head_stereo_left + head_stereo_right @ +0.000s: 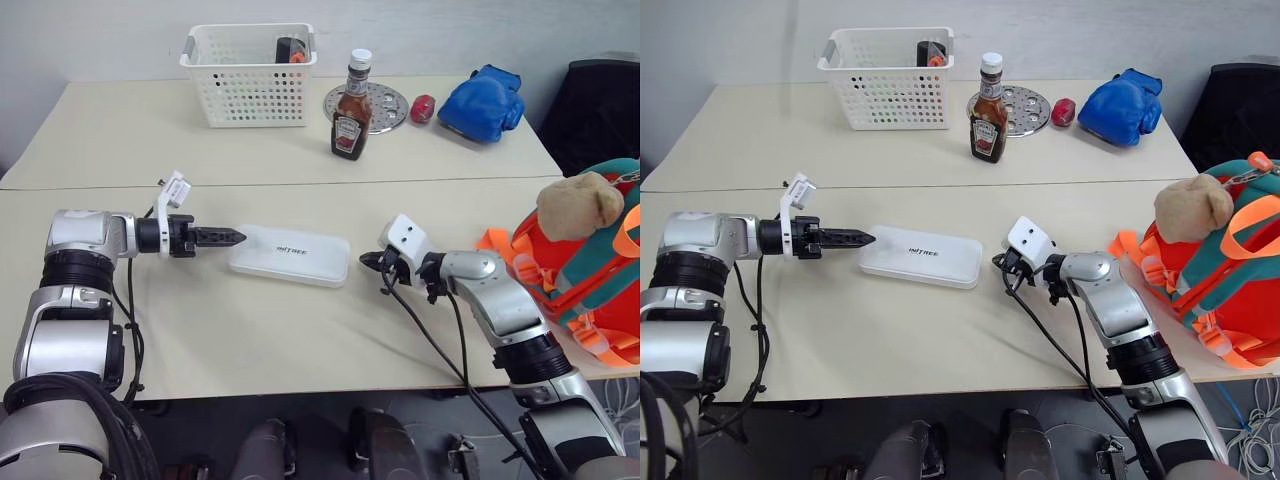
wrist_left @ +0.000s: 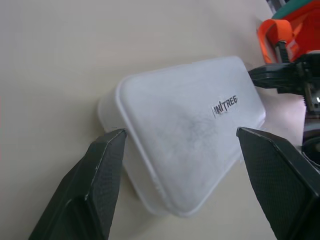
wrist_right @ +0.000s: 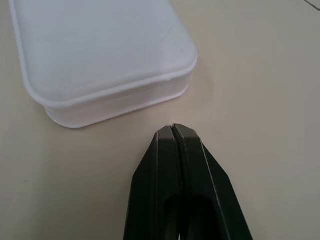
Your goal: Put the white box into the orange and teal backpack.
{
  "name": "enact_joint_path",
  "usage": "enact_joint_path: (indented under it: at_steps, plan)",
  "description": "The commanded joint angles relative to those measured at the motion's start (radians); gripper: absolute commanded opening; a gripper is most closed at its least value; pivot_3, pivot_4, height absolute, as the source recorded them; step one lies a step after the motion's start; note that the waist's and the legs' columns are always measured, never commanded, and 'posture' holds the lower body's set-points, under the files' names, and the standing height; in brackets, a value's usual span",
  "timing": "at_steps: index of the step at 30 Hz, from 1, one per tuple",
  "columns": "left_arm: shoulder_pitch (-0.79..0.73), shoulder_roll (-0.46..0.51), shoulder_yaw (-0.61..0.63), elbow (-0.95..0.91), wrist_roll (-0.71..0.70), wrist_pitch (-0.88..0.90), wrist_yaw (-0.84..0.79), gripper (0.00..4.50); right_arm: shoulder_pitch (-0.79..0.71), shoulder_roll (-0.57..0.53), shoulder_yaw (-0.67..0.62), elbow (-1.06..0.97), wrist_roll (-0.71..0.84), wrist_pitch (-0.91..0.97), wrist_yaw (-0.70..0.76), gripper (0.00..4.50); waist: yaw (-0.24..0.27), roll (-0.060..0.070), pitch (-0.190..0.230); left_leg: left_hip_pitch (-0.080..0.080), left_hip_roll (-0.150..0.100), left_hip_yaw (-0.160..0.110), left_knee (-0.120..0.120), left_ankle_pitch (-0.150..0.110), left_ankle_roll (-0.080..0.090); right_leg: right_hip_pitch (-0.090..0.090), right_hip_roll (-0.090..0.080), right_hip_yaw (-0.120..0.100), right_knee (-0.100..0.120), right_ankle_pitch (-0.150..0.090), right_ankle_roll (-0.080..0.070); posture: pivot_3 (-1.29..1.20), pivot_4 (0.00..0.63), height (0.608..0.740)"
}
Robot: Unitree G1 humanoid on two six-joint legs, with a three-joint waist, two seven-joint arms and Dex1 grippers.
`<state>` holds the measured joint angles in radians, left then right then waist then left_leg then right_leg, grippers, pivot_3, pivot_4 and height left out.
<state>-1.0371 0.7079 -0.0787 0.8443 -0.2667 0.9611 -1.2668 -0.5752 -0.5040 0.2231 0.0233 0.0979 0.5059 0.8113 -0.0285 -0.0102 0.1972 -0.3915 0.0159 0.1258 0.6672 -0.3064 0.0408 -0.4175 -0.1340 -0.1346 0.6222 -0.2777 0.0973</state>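
Left tool (image 2: 180, 145) fingers straddle white box (image 2: 190, 145) (far end in view).

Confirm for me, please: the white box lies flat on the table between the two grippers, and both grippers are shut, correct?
Not quite: only the right gripper is shut. The left wrist view shows the left gripper open, its fingers either side of the white box, which does lie flat on the table.
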Motion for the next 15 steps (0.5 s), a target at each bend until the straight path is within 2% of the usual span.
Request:
enact_joint_path:
  at_steps: [1, 11, 15]
  plan:
    - [-0.029, -0.022, -0.037, 0.029, 0.019, 0.024, -0.035, 3.71, 0.011, -0.011, -0.014, -0.048, 0.000, -0.013, 0.000, 0.00, 0.001, 0.000, 0.000, 0.000, 0.000, 0.000, 0.000, 0.000, 0.000, 0.000, 0.000, 0.000, 0.000, 0.000, 0.000, 0.00, 0.150, 0.740]
    - [-0.114, -0.095, -0.080, 0.139, 0.068, 0.001, -0.081, 3.71, 0.043, -0.025, -0.025, -0.090, 0.003, -0.009, -0.001, 0.00, 0.004, 0.000, 0.000, 0.000, 0.000, -0.001, 0.001, 0.000, 0.000, 0.000, -0.001, 0.000, 0.001, 0.000, 0.000, 0.00, 0.150, 0.740]
    - [-0.133, -0.098, -0.128, 0.195, 0.133, -0.061, -0.102, 3.71, 0.051, -0.028, -0.032, -0.095, 0.002, -0.010, -0.007, 0.00, 0.003, 0.000, 0.000, 0.000, 0.000, 0.000, 0.001, 0.000, 0.000, 0.000, -0.001, 0.000, 0.001, 0.000, 0.000, 0.00, 0.150, 0.740]
